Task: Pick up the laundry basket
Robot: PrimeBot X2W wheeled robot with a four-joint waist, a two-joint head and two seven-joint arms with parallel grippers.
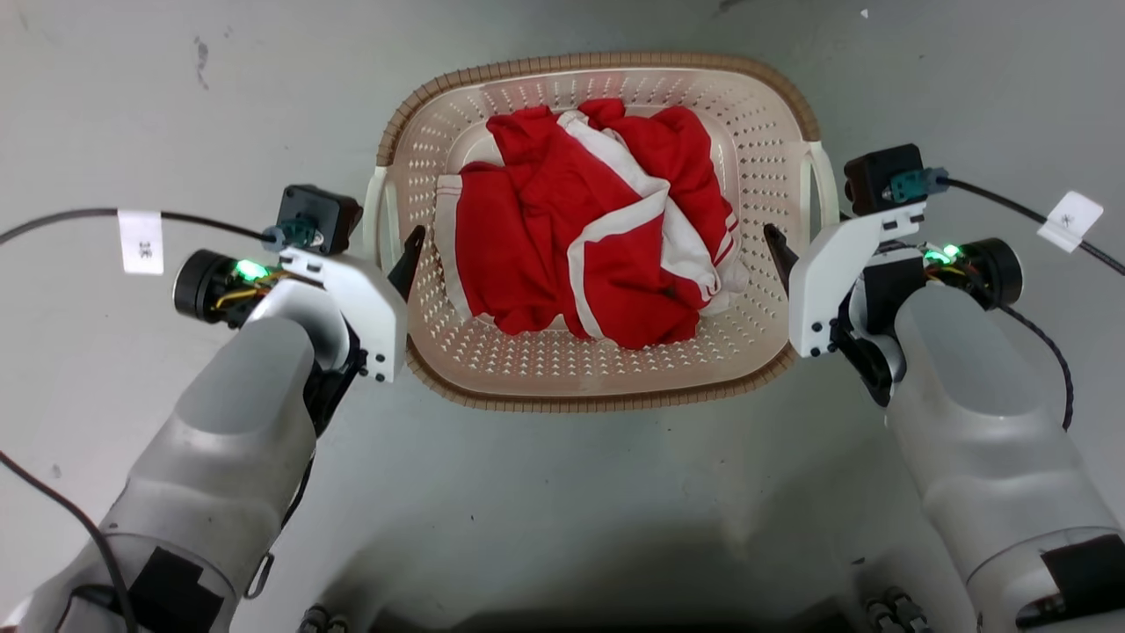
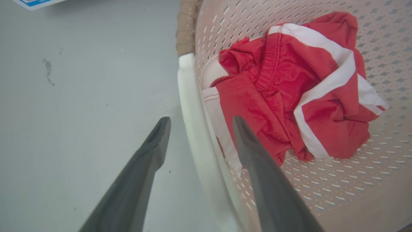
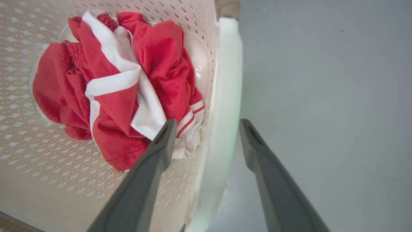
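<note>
On floor point(image 1: 562, 492), basket point(image 1: 598, 393) between claws; left claw point(image 2: 198, 121) spread astride left handle point(image 2: 188, 90), right claw point(image 3: 207, 121) spread astride right handle point(image 3: 228, 64), one finger of each inside basket

Looks like a lab or test room staged for laundry chores: bare, smooth grey floor point(image 1: 562, 492) with scuffs and stains, a laundry basket point(image 1: 606, 402) of crumpled red-and-white clothing point(image 1: 580, 255) set straight on it, paper-tagged black cables point(image 1: 79, 214) running off both side edges.

grey flr point(image 1: 562, 501), laundry basket point(image 1: 766, 132) on it
</note>
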